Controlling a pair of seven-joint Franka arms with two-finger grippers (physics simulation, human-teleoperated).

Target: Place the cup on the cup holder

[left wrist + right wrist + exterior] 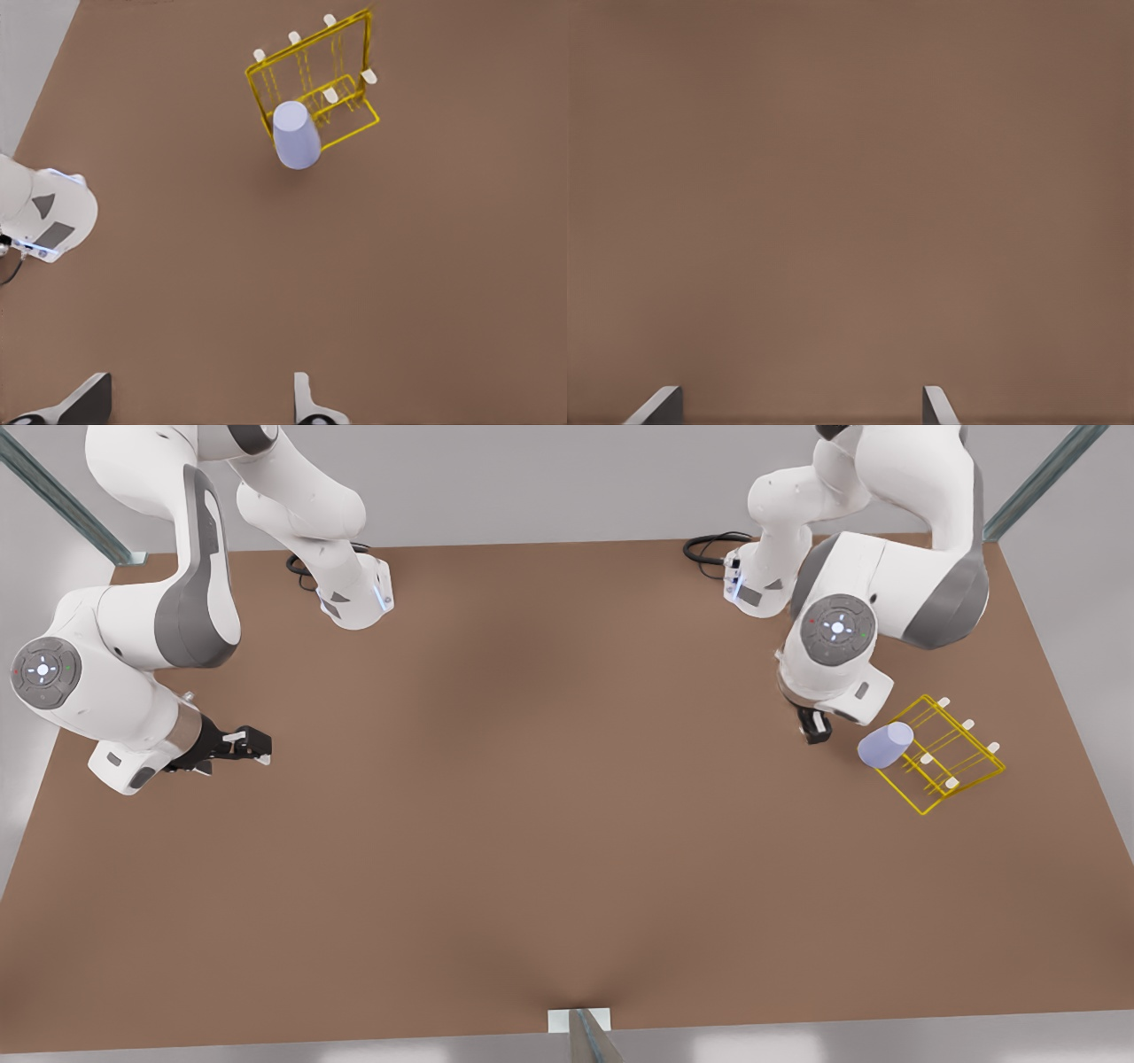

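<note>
The lavender cup (884, 745) (295, 135) sits mouth-down and tilted at one corner of the yellow wire cup holder (952, 766) (350, 133), over the spot of a corner prong. White-capped prongs stand free beside it. My left gripper (815, 731) (197, 403) hovers just off the cup toward the front view's left, open and holding nothing, apart from the cup. My right gripper (252, 746) (799, 405) waits at the front view's far left over bare table, open with nothing between its fingers.
The brown table (532, 824) spreads wide between the two arms. Both arm bases (354, 598) (753, 589) stand at the far edge with black cables. One base (40, 221) appears in the left wrist view. The cup holder lies near the table's edge on the front view's right.
</note>
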